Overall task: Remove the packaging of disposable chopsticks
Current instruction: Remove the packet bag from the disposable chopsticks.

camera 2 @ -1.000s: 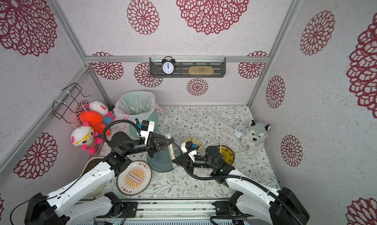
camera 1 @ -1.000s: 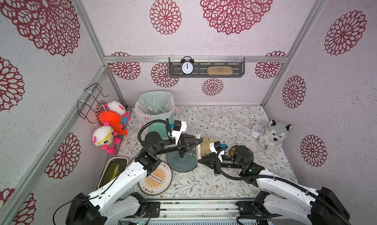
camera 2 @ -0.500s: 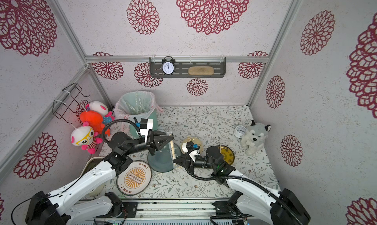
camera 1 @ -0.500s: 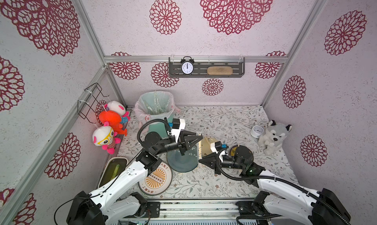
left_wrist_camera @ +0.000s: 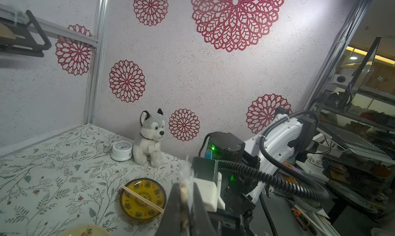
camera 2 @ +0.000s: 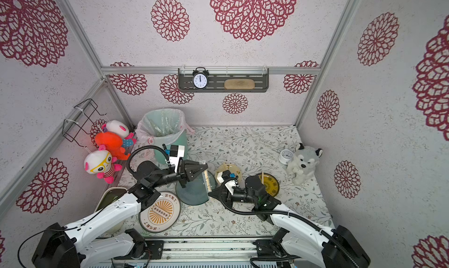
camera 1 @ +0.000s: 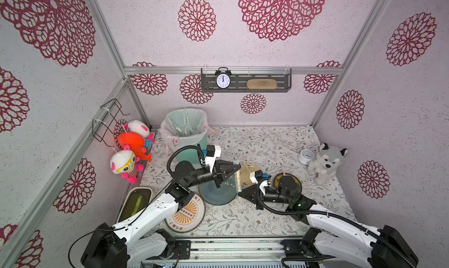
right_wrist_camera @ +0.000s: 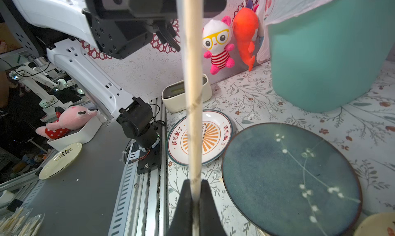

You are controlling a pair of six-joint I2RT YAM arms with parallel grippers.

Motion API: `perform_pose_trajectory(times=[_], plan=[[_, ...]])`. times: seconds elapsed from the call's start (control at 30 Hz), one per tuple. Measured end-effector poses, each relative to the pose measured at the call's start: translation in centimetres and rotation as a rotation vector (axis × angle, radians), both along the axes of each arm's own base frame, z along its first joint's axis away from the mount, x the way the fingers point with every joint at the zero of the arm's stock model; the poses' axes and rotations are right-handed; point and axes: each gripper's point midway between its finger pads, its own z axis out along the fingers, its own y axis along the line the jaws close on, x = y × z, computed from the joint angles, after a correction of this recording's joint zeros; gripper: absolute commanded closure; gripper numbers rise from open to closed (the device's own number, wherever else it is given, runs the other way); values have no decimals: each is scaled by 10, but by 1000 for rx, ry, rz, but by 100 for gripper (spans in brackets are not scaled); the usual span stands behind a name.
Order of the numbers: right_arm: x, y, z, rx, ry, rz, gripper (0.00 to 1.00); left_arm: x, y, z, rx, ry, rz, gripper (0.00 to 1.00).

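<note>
The disposable chopsticks (right_wrist_camera: pixel 193 74) are off the counter, stretched between the two grippers above the right rim of a dark blue plate (camera 1: pixel 216 194), near the middle of the counter's front half. The packaging (left_wrist_camera: pixel 186 175), a clear crinkly sleeve, is on them. The left gripper (camera 1: pixel 239 167) is clamped on the sleeve's far end, where a tuft of plastic sticks out past its tips. The right gripper (camera 1: pixel 239 194) is closed on the near end, pinching sleeve and sticks together.

The counter (camera 1: pixel 267 143) has a pale cover printed with leafy sprigs. Pale walls with crimson flower medallions close it in on three sides. A dark shelf (camera 1: pixel 286 81) on the back wall carries an alarm clock (camera 1: pixel 223 78).

Toward the front edge, beside the blue plate, lies a white plate with an orange sunburst (camera 1: pixel 185 214). Right of the grippers sit a cream plate (camera 1: pixel 250 169) and a yellow dish (left_wrist_camera: pixel 142 199) with unwrapped chopsticks (left_wrist_camera: pixel 132 192) laid across it. A teal bin (camera 1: pixel 185 126) with a pink-white liner stands at the back left corner, with glossy clear strips inside. A cream tub (camera 1: pixel 136 201) at the left edge holds something green. A husky plush (camera 1: pixel 325 162) and a small white clock (camera 1: pixel 306 156) sit by the right edge.
</note>
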Motion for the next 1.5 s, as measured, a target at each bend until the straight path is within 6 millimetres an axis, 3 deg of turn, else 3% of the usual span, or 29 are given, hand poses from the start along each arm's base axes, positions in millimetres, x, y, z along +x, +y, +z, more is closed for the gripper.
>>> perform_pose_trajectory(times=[0.13,0.33,0.4,0.53,0.67,0.87,1.0,1.23,1.37,1.5], plan=[[-2,-1,-10,-35,30,1,100,-4,-1,-11,-5,6,22,92],[-4,0,-11,-40,32,10,100,-10,5,-13,-41,-25,49,92],[-5,0,-11,-40,32,13,100,-11,8,-13,-52,-36,56,88],[-6,0,-9,-34,29,19,100,-12,8,-18,-47,-35,56,89],[-6,-1,-9,-34,27,14,100,-14,7,-17,-53,-39,46,99],[-6,-2,-5,-28,19,6,100,-14,4,-18,-60,-37,45,91],[-6,-5,-4,-27,20,4,100,-13,-2,-21,-77,-40,56,98],[-5,-7,-15,-69,67,4,100,-10,-17,-35,-81,-25,57,95],[-6,-9,-19,-102,93,6,100,-9,-17,-42,-95,-24,72,99],[-7,-10,-18,-130,103,3,100,-8,-14,-42,-113,-31,86,96]])
